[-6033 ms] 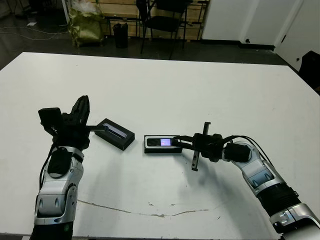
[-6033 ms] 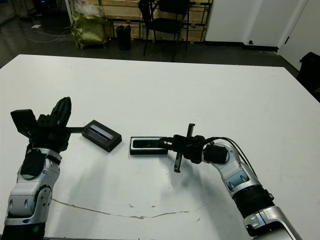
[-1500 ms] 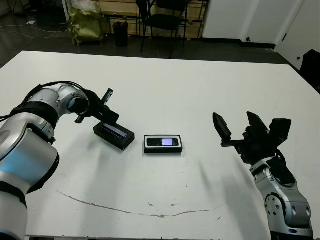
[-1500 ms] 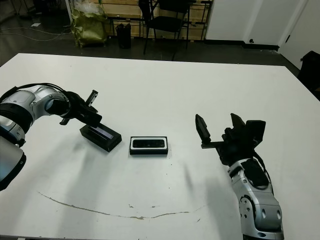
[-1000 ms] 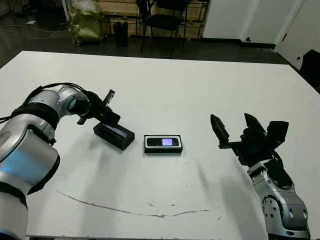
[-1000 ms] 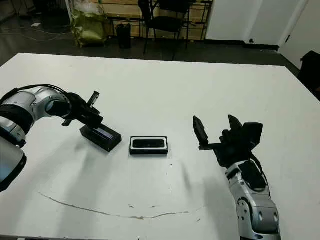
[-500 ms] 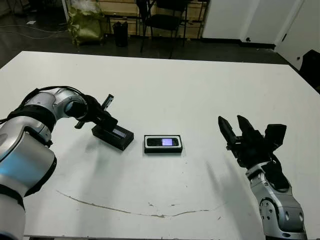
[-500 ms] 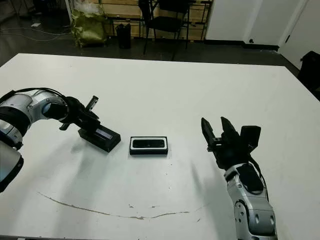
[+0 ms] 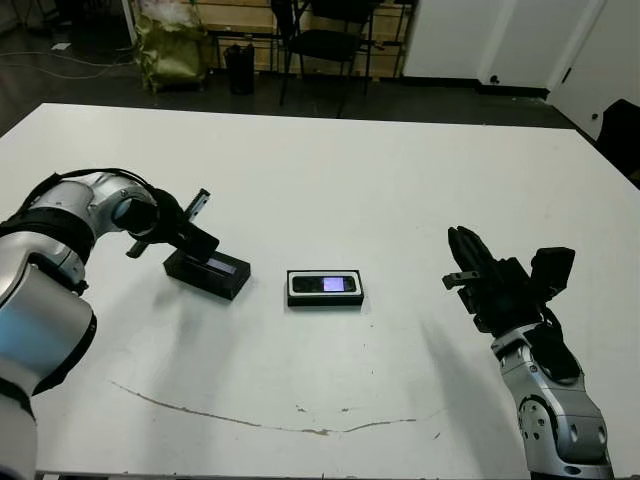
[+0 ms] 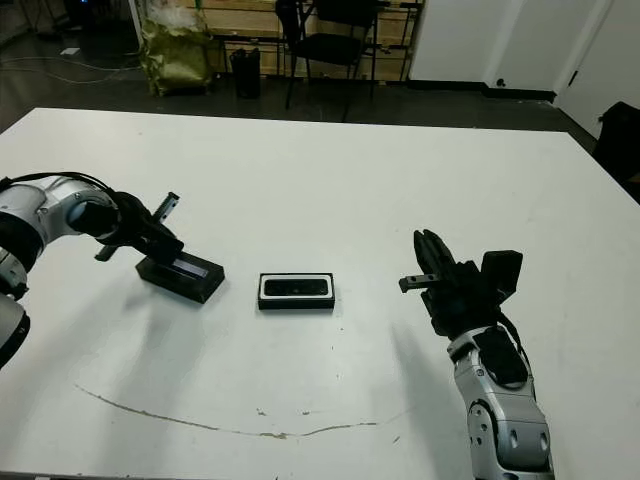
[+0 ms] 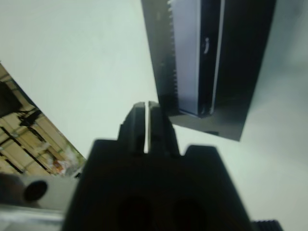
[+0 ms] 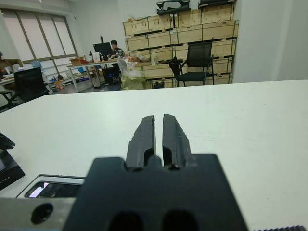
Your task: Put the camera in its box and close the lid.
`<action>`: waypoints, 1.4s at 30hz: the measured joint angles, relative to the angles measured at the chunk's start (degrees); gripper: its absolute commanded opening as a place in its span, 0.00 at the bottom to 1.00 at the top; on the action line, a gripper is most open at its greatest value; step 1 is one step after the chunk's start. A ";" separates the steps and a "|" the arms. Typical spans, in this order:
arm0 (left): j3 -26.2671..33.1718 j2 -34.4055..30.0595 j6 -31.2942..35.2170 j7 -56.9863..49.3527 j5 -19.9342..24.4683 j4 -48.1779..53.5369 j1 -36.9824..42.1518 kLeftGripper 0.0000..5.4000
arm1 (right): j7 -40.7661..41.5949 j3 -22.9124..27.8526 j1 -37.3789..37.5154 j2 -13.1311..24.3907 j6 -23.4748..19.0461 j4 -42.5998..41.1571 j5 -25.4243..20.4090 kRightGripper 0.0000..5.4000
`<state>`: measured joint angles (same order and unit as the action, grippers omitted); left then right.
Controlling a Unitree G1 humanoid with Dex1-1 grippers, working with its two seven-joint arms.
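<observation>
The box (image 9: 294,298), a shallow black tray with a white lining, lies at the table's middle, and the camera (image 9: 326,284) lies flat inside it. To its left the lid (image 9: 208,273), black with a bluish-grey strip (image 11: 188,53), rests on the table apart from the box. My left gripper (image 9: 203,242) is shut, its tips touching the lid's far left end with nothing between the fingers. Well right of the box, my right gripper (image 9: 458,240) is raised off the table and shut on nothing. The right wrist view shows the box (image 12: 29,183) low at one side.
A thin dark scuff line (image 9: 250,420) runs along the white table near its front edge. Beyond the far edge stand a chair (image 9: 330,40) and a yellow-green sack (image 9: 172,45). A person sits at desks far off in the right wrist view.
The lid has slid left, away from the box, along with my left gripper. My right gripper's fingers, spread apart before, have come together.
</observation>
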<state>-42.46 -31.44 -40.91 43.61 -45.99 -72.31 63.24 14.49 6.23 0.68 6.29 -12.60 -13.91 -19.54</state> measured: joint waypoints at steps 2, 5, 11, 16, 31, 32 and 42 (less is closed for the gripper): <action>0.94 -0.02 1.15 3.40 1.48 0.10 0.00 0.00 | -0.02 0.00 0.01 -0.06 0.00 0.00 -0.04 0.00; 1.61 -0.07 2.59 7.81 2.54 0.95 0.01 0.00 | 0.40 -0.02 0.03 -0.40 1.07 0.32 -0.07 0.00; 5.16 0.00 7.66 22.22 8.22 1.62 0.01 0.00 | -0.33 -0.35 0.55 -1.54 1.79 -0.18 0.02 0.00; 8.69 1.14 20.48 35.03 12.85 1.05 0.22 0.00 | -3.34 -1.31 1.57 -2.39 -1.28 -5.61 -0.21 0.00; 16.24 4.68 50.85 48.94 29.72 -1.44 -0.70 0.00 | -4.50 -1.73 2.21 -3.08 -3.01 -7.00 -0.34 0.00; 16.49 4.77 52.84 48.95 31.22 -1.46 -0.70 0.00 | -4.45 -1.73 2.22 -3.07 -3.00 -6.96 -0.33 0.00; 18.58 4.53 65.06 48.74 38.60 3.70 -2.56 0.00 | -3.51 -1.37 2.22 -3.07 -2.82 -6.04 -0.49 0.00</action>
<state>-23.88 -26.91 24.15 92.35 -7.39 -68.61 60.68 10.98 4.87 2.90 3.21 -15.43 -19.95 -20.03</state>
